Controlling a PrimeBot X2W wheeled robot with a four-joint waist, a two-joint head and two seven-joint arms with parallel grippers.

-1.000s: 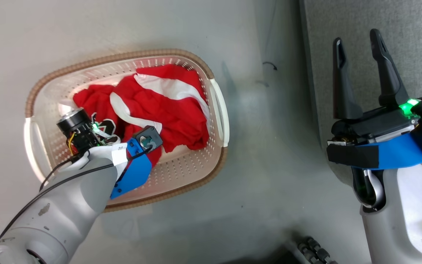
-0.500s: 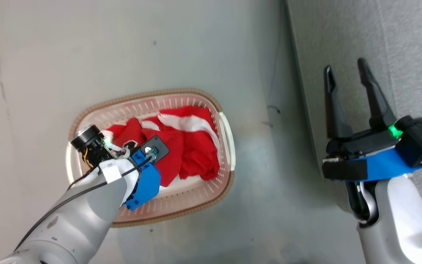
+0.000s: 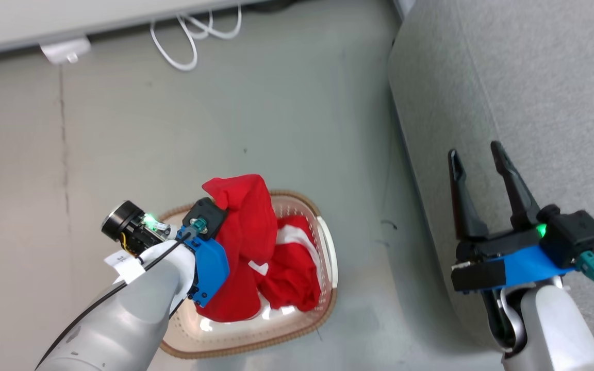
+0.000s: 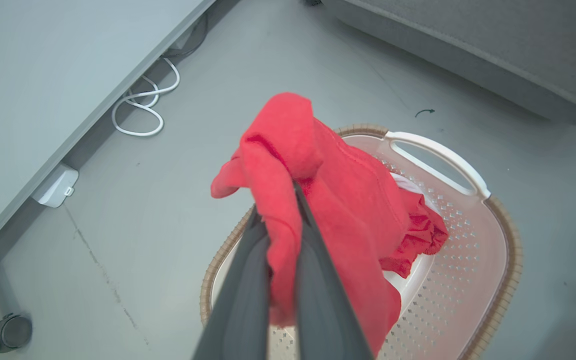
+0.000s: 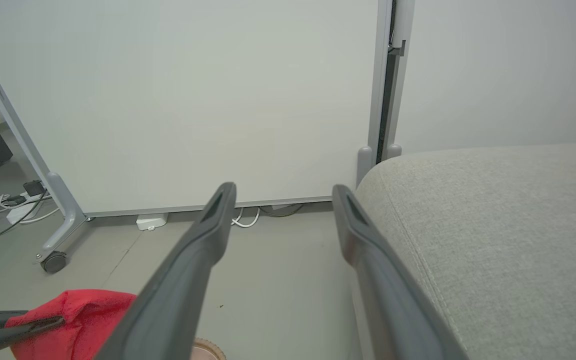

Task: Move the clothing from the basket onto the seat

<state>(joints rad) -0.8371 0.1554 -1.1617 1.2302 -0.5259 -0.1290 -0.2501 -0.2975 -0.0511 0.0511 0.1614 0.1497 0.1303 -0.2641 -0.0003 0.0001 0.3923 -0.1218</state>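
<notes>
The left claw (image 4: 275, 210), clenched on a soft red garment (image 4: 338, 190), should lift clear of the cream perforated basket (image 4: 468, 250); right claw (image 3: 474, 154) stands released.

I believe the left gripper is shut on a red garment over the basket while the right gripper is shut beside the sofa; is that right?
Not quite: the right gripper is open, fingers well apart, as the right wrist view shows. The rest stands: left gripper shut on the red garment over the basket, right gripper beside the sofa.
</notes>
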